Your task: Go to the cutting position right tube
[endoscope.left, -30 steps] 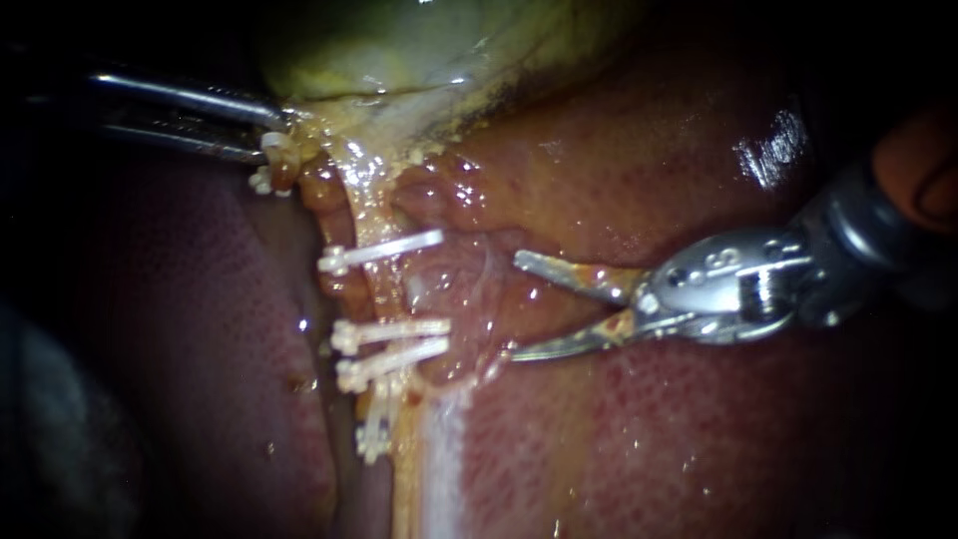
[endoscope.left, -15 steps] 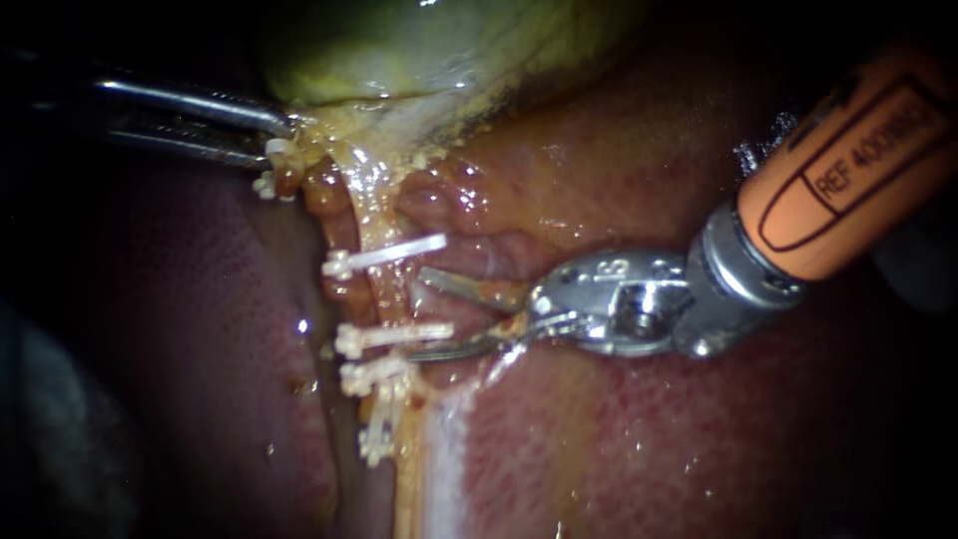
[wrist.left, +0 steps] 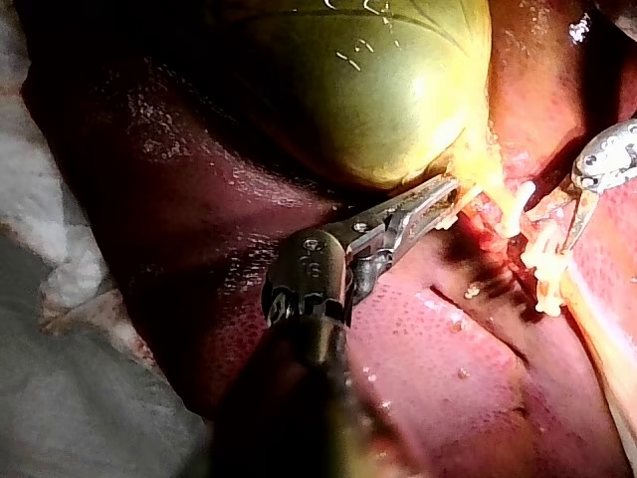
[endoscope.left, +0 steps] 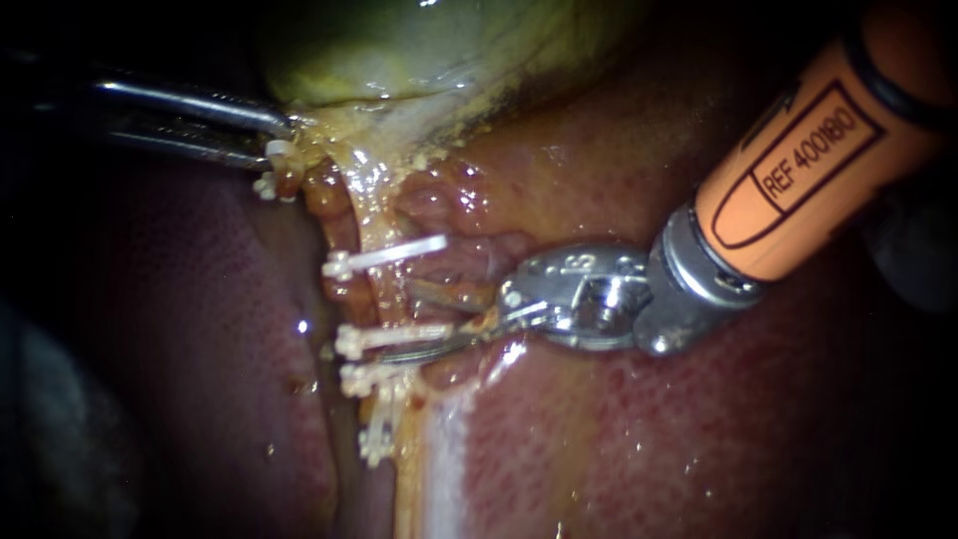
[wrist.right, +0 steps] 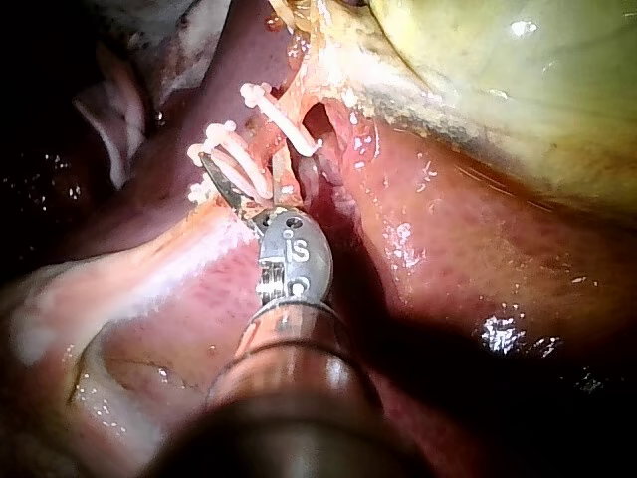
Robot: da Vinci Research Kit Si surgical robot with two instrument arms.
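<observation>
Your right instrument (endoscope.left: 431, 321) has its jaws open, the clipped tube (endoscope.left: 391, 291) between them, amid white clips (endoscope.left: 384, 255). Your left instrument (endoscope.left: 271, 138) grips the gallbladder (endoscope.left: 419, 50).

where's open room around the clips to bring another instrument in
Bare liver lies open below the right instrument, and more lies left of the clips. Crowded: the gap between the clips, straddled by that instrument's open jaws, and up by the gallbladder, which the left instrument holds.
</observation>
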